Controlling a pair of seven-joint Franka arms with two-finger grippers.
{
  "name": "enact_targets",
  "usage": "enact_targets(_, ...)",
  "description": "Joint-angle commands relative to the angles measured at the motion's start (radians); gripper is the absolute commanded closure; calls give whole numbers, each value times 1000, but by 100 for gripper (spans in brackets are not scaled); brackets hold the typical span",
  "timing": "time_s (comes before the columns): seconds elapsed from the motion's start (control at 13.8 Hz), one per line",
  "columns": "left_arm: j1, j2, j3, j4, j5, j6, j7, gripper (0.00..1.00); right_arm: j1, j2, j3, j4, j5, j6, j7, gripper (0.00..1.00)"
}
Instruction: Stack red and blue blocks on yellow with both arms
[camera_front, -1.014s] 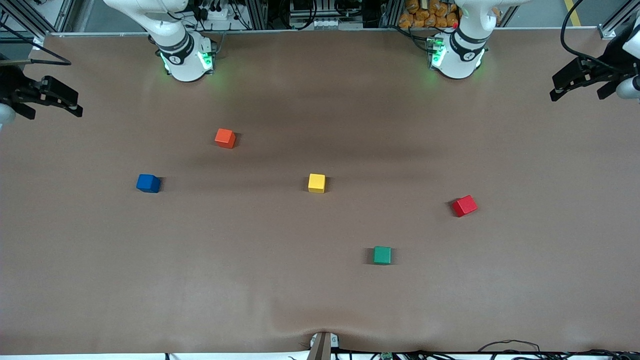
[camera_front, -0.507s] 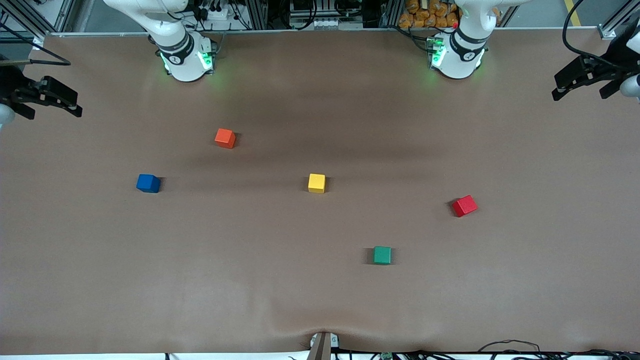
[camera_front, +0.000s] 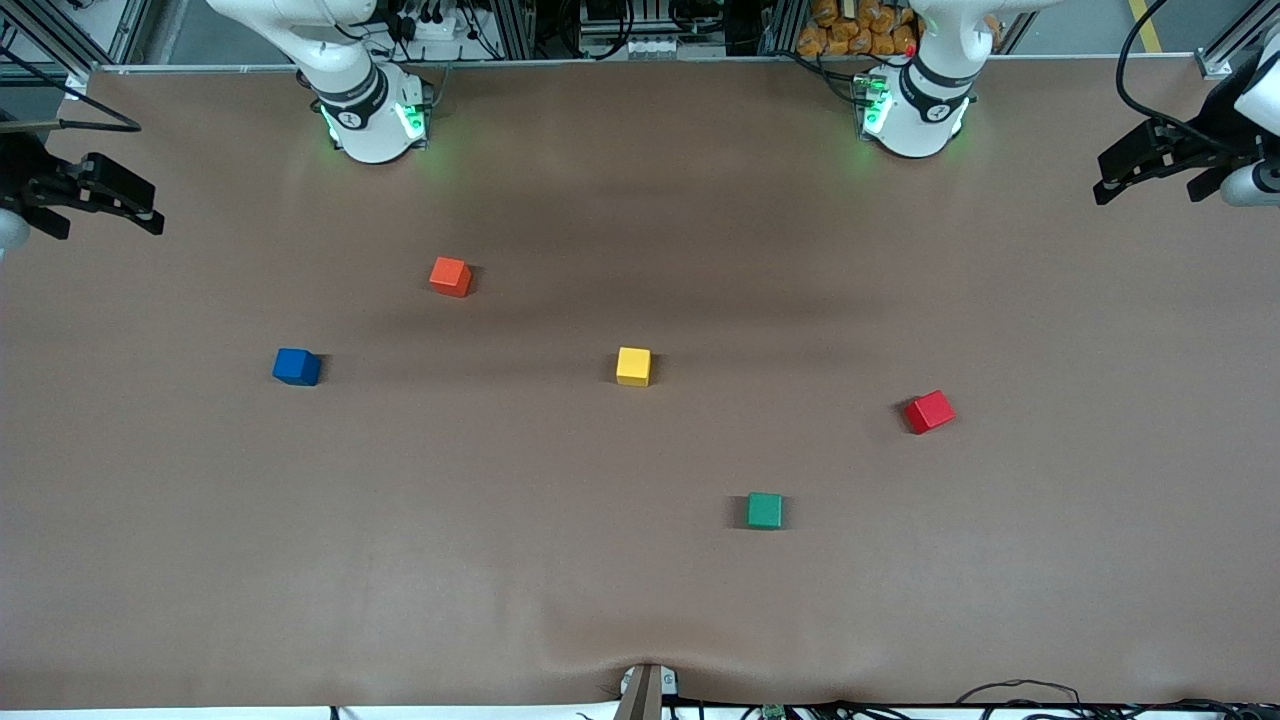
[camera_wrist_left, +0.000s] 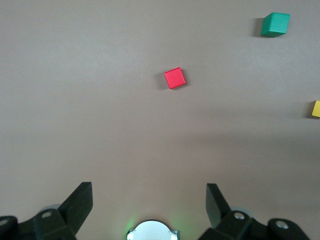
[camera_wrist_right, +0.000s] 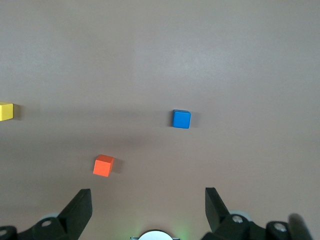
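Nothing stacked: yellow cube (camera_front: 633, 366) mid-frame as base, blue cube (camera_front: 297, 367) centre-left and red cube (camera_front: 930, 411) centre-right, each toward its own arm; left gripper (camera_front: 1150, 170) upper right, right gripper (camera_front: 95, 195) upper left, both spread, empty.

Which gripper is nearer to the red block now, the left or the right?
The left. The left gripper hangs open over the table's end nearest the red block; the right gripper, also open, is over the other end, past the blue block.
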Motion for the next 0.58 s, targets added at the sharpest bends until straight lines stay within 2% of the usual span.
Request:
enact_targets(0.0, -3, 8, -1, 16, -1, -21, 4, 0, -11, 4, 8, 10, -8, -7, -1, 0)
enact_targets(0.51, -1, 5, -3, -16, -1, -21, 0, 0, -13, 4, 8, 8, -8, -7, -1, 0)
